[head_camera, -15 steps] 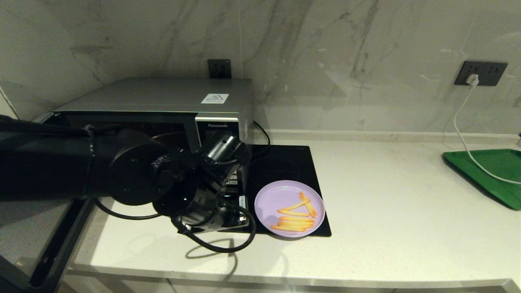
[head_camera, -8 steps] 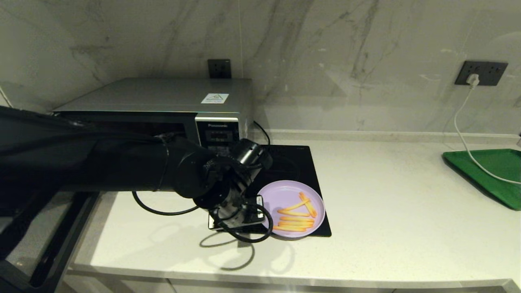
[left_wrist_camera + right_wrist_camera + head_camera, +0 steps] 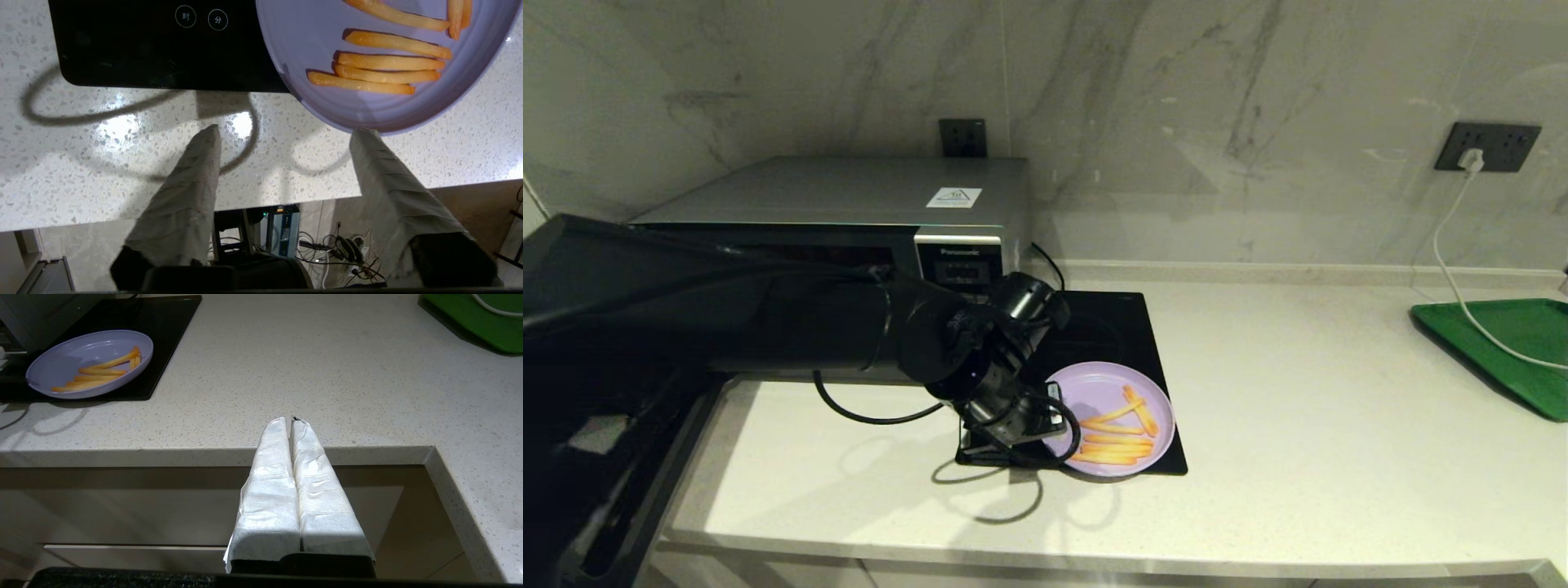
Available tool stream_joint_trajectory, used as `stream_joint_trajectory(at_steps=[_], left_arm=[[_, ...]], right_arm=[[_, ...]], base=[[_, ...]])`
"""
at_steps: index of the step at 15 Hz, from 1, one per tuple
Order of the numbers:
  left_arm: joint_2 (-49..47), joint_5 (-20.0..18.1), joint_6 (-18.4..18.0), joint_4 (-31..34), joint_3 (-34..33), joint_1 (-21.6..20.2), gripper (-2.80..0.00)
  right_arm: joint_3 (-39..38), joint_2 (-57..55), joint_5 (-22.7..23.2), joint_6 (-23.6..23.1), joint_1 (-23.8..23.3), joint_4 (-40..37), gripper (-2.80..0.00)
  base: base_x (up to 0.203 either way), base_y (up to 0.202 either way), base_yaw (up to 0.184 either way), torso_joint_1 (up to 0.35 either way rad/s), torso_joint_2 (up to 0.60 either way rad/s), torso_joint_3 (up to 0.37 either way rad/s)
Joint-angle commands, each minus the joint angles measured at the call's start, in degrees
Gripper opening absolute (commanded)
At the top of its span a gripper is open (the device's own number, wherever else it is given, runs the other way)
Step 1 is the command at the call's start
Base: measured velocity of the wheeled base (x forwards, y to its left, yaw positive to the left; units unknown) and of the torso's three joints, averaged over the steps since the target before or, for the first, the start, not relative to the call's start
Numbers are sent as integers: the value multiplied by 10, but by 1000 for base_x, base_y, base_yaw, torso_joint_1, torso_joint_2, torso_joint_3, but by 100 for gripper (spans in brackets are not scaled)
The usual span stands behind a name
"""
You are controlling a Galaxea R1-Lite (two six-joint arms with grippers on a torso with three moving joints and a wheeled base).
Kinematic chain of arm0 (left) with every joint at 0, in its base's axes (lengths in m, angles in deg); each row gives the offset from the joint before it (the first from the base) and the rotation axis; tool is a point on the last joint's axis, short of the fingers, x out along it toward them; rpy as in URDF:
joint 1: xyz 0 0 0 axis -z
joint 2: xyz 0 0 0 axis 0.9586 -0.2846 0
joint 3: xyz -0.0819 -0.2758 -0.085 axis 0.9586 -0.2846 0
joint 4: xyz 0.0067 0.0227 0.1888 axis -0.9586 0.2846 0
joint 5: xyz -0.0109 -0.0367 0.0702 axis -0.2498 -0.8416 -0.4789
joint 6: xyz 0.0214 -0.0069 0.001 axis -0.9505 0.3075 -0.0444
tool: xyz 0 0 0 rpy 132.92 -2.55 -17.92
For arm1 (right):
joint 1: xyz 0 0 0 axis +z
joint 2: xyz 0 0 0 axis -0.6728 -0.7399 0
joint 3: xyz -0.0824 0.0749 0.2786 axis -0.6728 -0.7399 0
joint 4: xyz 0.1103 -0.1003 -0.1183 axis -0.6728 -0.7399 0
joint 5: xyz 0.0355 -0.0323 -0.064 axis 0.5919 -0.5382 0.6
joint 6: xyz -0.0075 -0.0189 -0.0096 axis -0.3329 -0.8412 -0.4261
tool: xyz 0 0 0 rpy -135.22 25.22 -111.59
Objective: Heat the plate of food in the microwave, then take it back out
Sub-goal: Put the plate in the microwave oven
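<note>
On the pale speckled worktop (image 3: 1298,425), against a marbled wall, the plate of food (image 3: 1112,419) sits at the front right corner of a flat black hob (image 3: 1107,327), its rim hanging a little over the hob's front edge onto the stone. It is a round lilac plate with a handful of thin orange fries lying mostly across its near half. To the left of the hob stands the microwave (image 3: 849,204), a silver-grey box with a white sticker on top; its door (image 3: 596,457) looks to be swung open toward the room at the far left, though the black arm hides most of the front. The left arm reaches across in front of the microwave, and the left gripper (image 3: 284,132) hangs low over the worktop at the plate's left front edge. Its two wrapped fingers (image 3: 192,179) stand well apart with nothing between them; in the left wrist view one fingertip meets the plate's rim by sight, though whether it touches I cannot tell, and the other is over bare stone. A black cable loops from the wrist and throws a curled shadow on the worktop. The right gripper (image 3: 292,420) is parked off the front edge of the worktop, its fingers pressed together and holding nothing. Far to the right lies a green tray (image 3: 1515,347) with a white cord (image 3: 1450,269) trailing across it from a wall socket (image 3: 1486,147).
</note>
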Motion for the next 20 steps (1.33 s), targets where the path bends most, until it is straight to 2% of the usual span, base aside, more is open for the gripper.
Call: stream_joint_trajectory(at_steps=[1,4,9,11,20], left_arm=[[-36,5,3,2,19,1,0],[-74,34,2,7,49,1,0],[-99,43,-3,32,93,-2,0],[-116,64,-3,47,112,-3,0],[-141,64,-5,48,130,-9,0]], right_arm=[[0,-1,0,0,0,0,-280],[0,-1,0,0,0,0,-280],[0,-1,0,0,0,0,-280],[0,-1,0,0,0,0,-280],[0,-1,0,0,0,0,-280]], base=[[0,0,0,0,0,0],[0,0,0,0,0,0],[0,0,0,0,0,0],[0,0,0,0,0,0],[0,0,0,0,0,0]])
